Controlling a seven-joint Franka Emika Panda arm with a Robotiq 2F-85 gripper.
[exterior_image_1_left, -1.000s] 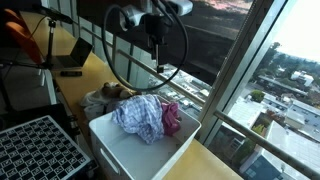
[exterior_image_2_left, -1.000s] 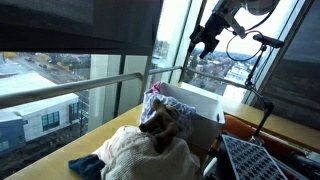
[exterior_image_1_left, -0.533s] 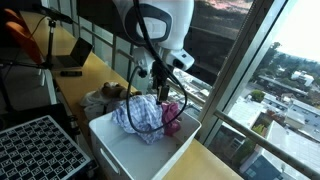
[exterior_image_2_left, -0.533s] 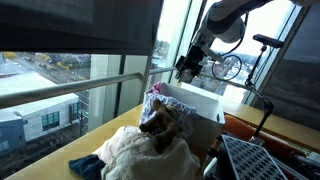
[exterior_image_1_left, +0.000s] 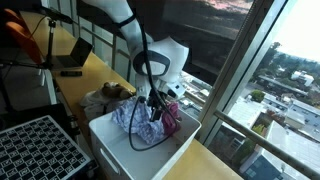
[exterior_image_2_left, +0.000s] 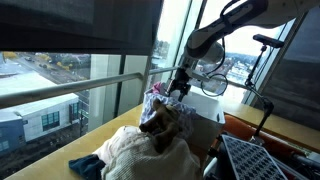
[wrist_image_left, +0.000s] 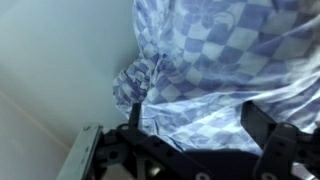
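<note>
A blue-and-white checked cloth (exterior_image_1_left: 135, 118) lies bunched in a white box (exterior_image_1_left: 115, 152), with a pink cloth (exterior_image_1_left: 172, 118) beside it. My gripper (exterior_image_1_left: 153, 108) has come down right over the checked cloth, jaws open. In the wrist view the checked cloth (wrist_image_left: 210, 70) fills most of the picture, and my gripper (wrist_image_left: 195, 125) stands just above it with the dark fingers (wrist_image_left: 262, 125) spread to either side, nothing pinched between them. In an exterior view the gripper (exterior_image_2_left: 176, 93) hangs at the box's (exterior_image_2_left: 205, 103) contents.
A pile of other clothes (exterior_image_2_left: 150, 150) lies on the wooden counter (exterior_image_1_left: 85, 72) beside the box. A black grid rack (exterior_image_1_left: 35, 148) sits at the near side. Window glass and a railing (exterior_image_2_left: 90, 85) run along the counter's far edge. A laptop (exterior_image_1_left: 72, 58) sits farther back.
The arm has dropped from high above the box down onto the checked cloth. The jaws have stayed open throughout.
</note>
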